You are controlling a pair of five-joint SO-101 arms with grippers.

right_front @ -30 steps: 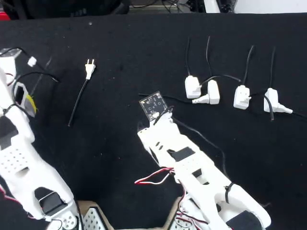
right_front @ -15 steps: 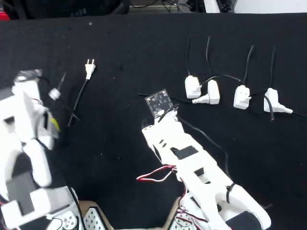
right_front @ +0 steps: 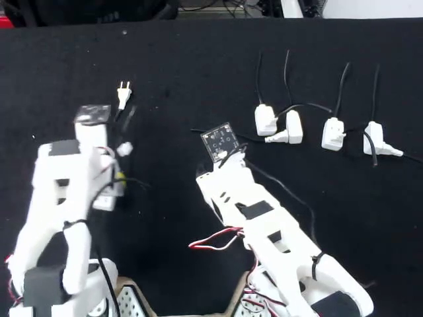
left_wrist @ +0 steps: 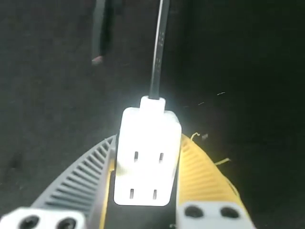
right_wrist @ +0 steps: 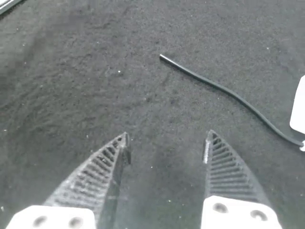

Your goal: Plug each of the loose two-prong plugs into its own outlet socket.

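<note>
The table [right_front: 165, 53] is showing matte black. The left fingers [left_wrist: 200, 171] are clamping a white four-slot socket [left_wrist: 147, 162] at near left; the right fingers [right_wrist: 102, 167] are gaping empty. A white plug [right_front: 123, 94] is lying far left.

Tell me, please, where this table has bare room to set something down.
Bare cloth lies between the loose plug and the white sockets, toward the far edge, and near the front between the left arm and the right arm. The far right is crowded with sockets and cords.
</note>
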